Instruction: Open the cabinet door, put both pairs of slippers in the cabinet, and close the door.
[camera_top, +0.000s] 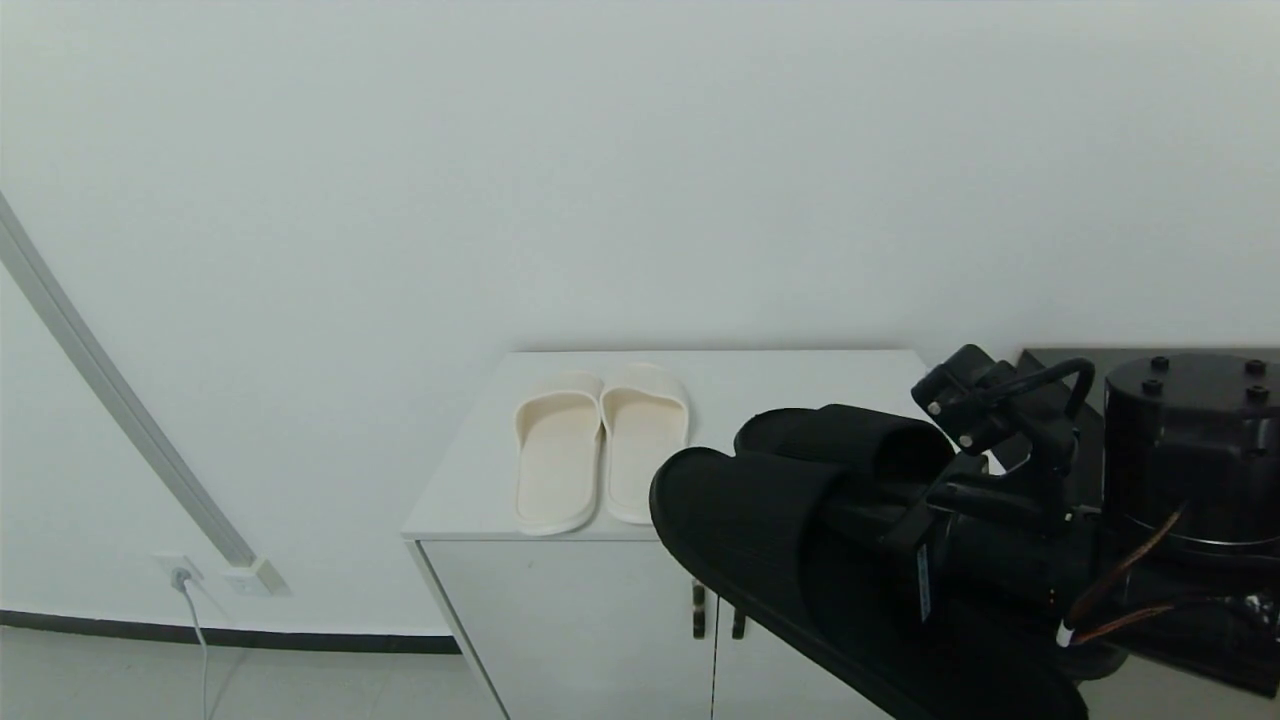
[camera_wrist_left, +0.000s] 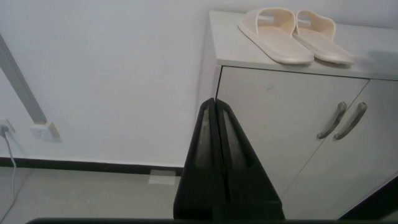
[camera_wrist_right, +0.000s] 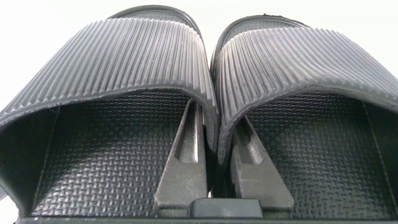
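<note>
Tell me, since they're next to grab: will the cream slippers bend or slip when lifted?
The cream slippers look moulded in one thick piece, so probably light and fairly stiff. Smooth sides may slide on the cabinet top if nudged.

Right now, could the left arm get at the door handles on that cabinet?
Probably yes. The left gripper, shut and empty, faces the closed cabinet, and nothing stands between it and the door handles. The right gripper holds the black slippers.

Cream slippers (camera_top: 600, 448) atop white cabinet (camera_top: 468, 492)
</note>
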